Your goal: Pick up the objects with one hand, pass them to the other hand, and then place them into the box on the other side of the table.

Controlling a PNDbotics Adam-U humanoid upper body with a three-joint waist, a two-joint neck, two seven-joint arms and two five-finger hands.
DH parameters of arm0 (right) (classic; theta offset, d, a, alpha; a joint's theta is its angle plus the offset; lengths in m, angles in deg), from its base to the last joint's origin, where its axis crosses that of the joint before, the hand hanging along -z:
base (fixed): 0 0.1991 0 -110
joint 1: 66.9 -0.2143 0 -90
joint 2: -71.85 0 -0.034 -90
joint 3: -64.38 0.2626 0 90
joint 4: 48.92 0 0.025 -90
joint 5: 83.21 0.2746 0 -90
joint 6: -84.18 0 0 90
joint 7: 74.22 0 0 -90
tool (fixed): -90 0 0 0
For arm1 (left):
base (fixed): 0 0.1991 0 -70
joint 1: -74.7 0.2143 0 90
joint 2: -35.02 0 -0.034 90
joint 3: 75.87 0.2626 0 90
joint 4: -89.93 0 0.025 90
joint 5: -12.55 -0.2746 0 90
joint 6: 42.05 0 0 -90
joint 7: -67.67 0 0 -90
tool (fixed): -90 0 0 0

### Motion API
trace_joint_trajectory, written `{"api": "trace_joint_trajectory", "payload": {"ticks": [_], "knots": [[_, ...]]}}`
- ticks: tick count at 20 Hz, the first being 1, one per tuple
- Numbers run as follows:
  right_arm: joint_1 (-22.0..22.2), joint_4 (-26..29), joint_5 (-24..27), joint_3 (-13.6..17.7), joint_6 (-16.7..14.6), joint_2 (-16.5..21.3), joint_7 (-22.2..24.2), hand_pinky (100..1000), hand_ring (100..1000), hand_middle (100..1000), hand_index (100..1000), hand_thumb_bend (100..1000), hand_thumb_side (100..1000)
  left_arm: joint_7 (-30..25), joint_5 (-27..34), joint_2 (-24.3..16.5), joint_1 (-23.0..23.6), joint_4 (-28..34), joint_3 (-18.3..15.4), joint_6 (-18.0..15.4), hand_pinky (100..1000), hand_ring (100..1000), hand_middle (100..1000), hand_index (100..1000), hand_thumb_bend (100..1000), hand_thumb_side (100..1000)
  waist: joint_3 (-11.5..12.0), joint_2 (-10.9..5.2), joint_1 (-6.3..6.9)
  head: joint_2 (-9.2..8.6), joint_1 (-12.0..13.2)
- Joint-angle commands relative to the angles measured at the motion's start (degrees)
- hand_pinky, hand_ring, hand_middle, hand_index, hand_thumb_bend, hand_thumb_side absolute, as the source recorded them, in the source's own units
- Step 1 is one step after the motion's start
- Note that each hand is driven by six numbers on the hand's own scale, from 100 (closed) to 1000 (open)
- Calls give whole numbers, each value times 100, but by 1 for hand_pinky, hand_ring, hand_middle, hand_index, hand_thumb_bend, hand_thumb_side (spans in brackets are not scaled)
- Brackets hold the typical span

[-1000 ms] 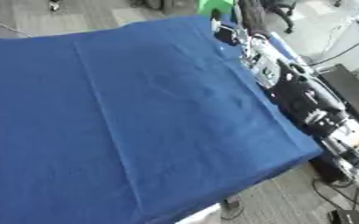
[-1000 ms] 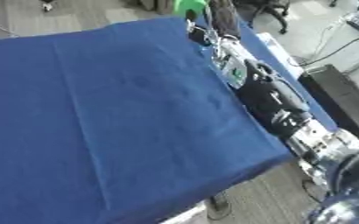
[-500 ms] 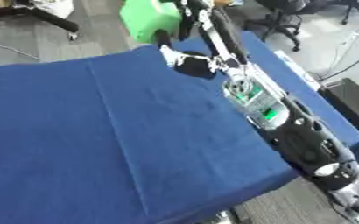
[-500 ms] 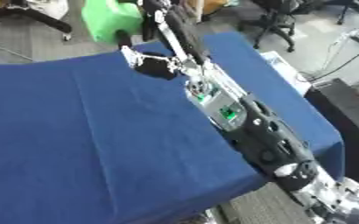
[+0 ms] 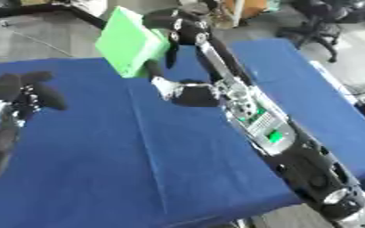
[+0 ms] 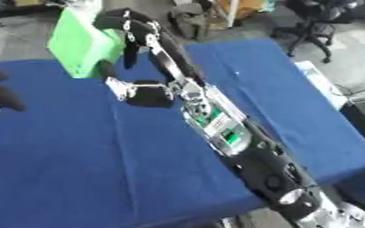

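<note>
Left eye view showed the right robot hand (image 5: 178, 26) raised over the far edge of the tabletop (image 5: 178, 169), its fingers curled down beside a bright green box-like object (image 5: 127, 42). Those fingers actually gripped the green object. The green object was held tilted in the air above the far edge of the blue-covered tabletop, just left of the right arm (image 5: 256, 120), which stretched diagonally from the near right corner toward the far edge. The left robot hand (image 5: 26, 91) showed by the left edge, its dark fingers loosely spread and holding nothing. An office chair (image 5: 322, 20) stood on the floor beyond the far right corner.
</note>
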Motion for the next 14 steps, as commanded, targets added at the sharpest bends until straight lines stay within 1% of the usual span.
{"api": "trace_joint_trajectory", "payload": {"ticks": [1, 2, 4, 7, 10, 14], "knots": [[-60, 122, 135, -61, -1, -88, 141, 340, 341, 180, 157, 100, 168, -81, 52, 35, -139, 24, 71, -42, 879, 621, 581, 841, 363, 922, 9, -69, 25, -13, 378], [-44, 122, 160, -89, 9, -128, 172, 339, 339, 179, 157, 100, 207, -96, 65, 41, -148, 18, 92, -49, 879, 624, 584, 841, 368, 922, 12, -65, 23, -13, 450], [-8, 122, 214, -154, 47, -232, 239, 336, 336, 177, 157, 100, 252, -131, 99, 57, -169, 12, 144, -61, 881, 627, 589, 845, 384, 918, 11, -49, 14, -13, 598], [-1, 122, 275, -210, 95, -339, 306, 335, 335, 177, 156, 100, 280, -197, 111, 77, -203, -2, 223, -64, 883, 634, 595, 847, 393, 914, 5, -27, 2, -13, 776], [-17, 122, 308, -250, 109, -375, 355, 335, 334, 176, 156, 100, 286, -263, 92, 105, -233, -19, 300, -72, 885, 642, 604, 850, 395, 896, 9, -11, -11, -13, 837], [-20, 122, 384, -274, 164, -424, 372, 332, 331, 175, 156, 100, 348, -376, 64, 122, -292, -44, 424, -97, 885, 643, 605, 852, 395, 889, 4, 13, -22, -13, 823]]}}
